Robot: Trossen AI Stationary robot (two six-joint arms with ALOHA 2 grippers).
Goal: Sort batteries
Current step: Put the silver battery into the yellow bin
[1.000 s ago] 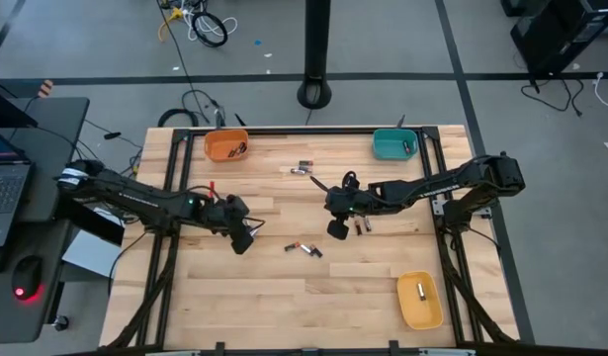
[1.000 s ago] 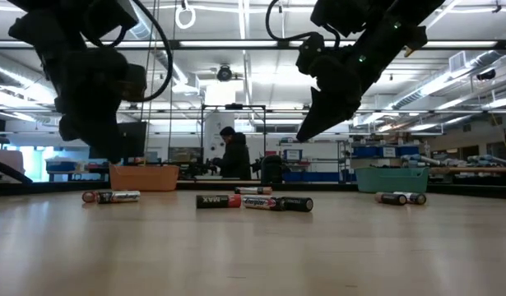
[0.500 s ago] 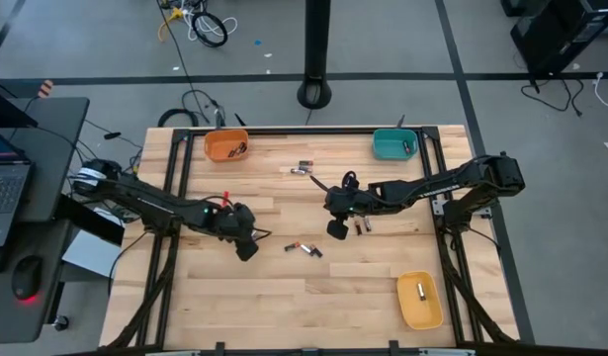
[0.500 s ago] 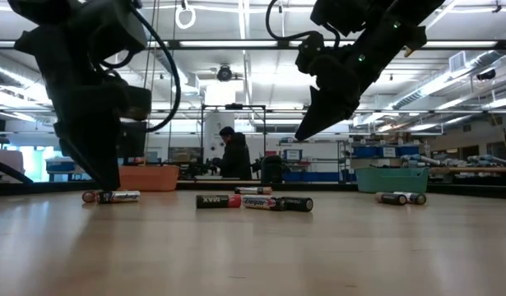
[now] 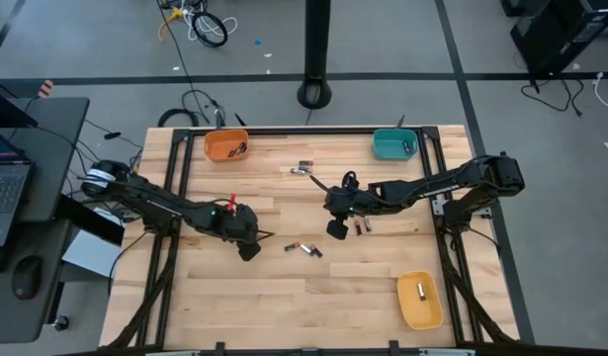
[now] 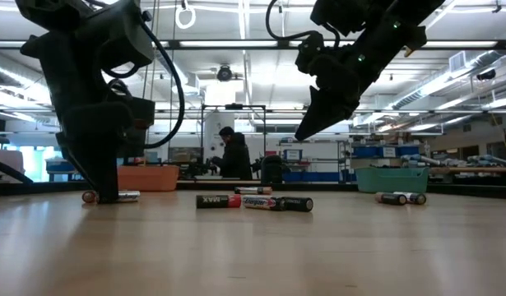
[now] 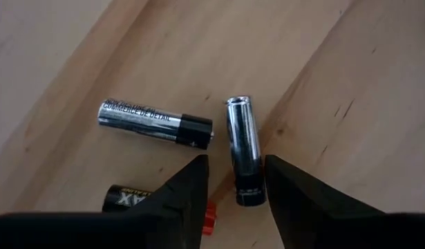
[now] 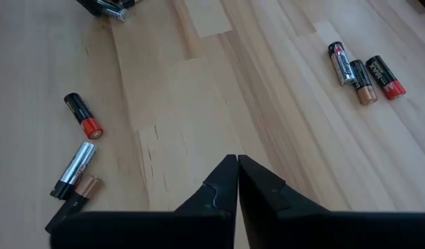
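Loose batteries lie on the wooden table (image 5: 284,297): three at the far middle (image 5: 303,168), a cluster in the middle (image 5: 305,248), and some beside my right gripper (image 5: 362,225). My left gripper (image 5: 248,244) is down at the table top, open. Its fingers stand on either side of a silvery battery (image 7: 243,149) that lies flat. A second silvery battery (image 7: 153,121) and a black one with a red end (image 7: 133,200) lie close by. My right gripper (image 5: 335,229) hangs shut above the table's middle (image 8: 238,162), holding nothing.
An orange bin (image 5: 226,146) stands at the far left and a teal bin (image 5: 394,144) at the far right. At the near right, a yellow bin (image 5: 419,300) holds one battery. A person (image 6: 234,154) stands in the room far behind the table.
My left gripper has come down to the table top, so that it now stands over the batteries on the left. My right gripper has kept still.
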